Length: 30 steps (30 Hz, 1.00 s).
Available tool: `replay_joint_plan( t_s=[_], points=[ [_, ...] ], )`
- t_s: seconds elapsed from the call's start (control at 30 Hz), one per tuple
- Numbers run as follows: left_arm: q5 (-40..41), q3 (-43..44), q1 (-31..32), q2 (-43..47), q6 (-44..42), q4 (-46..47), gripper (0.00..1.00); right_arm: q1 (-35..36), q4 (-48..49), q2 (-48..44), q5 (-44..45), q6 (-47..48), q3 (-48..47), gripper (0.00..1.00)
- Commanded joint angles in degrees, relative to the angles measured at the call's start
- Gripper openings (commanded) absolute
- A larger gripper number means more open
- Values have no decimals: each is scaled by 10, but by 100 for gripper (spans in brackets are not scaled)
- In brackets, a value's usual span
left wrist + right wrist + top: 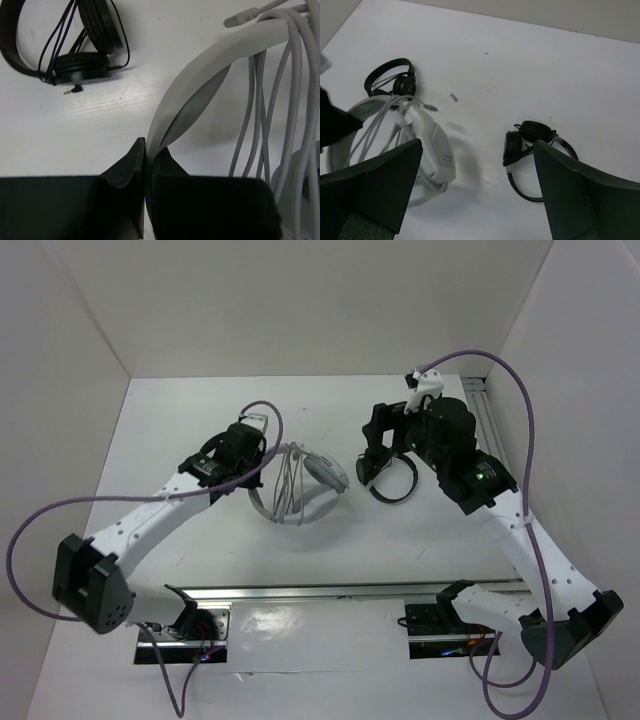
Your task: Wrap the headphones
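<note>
Jaws of the left gripper (148, 150) are pressed together on the headband of the headphones (210, 55), with the band's thin edge pinched between the two black fingertips and no gap either side. The right gripper (476, 150) has its jaws spread wide apart with nothing between them. It hangs above the table (530, 60), holding and touching nothing.

The headphones (305, 502) are a large, pale grey-white over-ear pair with a broad, smooth headband and a padded oval ear cup (436, 150). They sit near the middle of the table between the two arms. The band arches up from the left gripper's grip. Their thin grey cable (295, 75) is looped several times over the headband, the strands hanging down loosely on the far side of the band. Its plug (240, 19) pokes out near the top of the loops.

A small black pair of headphones (532, 145) lies flat on the table under the right gripper's open jaws, well apart from the white pair. A second black pair (390, 80) lies just beyond the white headband.
</note>
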<state>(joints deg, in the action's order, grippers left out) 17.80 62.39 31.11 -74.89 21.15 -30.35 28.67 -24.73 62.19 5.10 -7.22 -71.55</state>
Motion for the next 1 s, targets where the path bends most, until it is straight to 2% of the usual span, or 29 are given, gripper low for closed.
replay_joint_plan(
  t_s=[0.0,0.3,0.73,0.83,0.87,0.97],
  points=[
    [-93,86,-30,-59,-8,92,0,11,-9,-19,18,-12,4,99],
    [-117,199,-76,-222,-26,86,0,40,1,-13,12,-7,23,99],
    [-131,264,-108,-372,-31,93,0,70,18,-8,24,-7,28,99],
    [-125,271,-108,-384,-25,87,13,75,0,3,24,-7,15,99],
    [-119,271,-108,-384,-25,87,22,82,-8,3,18,-7,7,99],
    [-109,289,-113,-390,-14,68,28,88,-13,-2,18,-13,-4,99]
  ],
)
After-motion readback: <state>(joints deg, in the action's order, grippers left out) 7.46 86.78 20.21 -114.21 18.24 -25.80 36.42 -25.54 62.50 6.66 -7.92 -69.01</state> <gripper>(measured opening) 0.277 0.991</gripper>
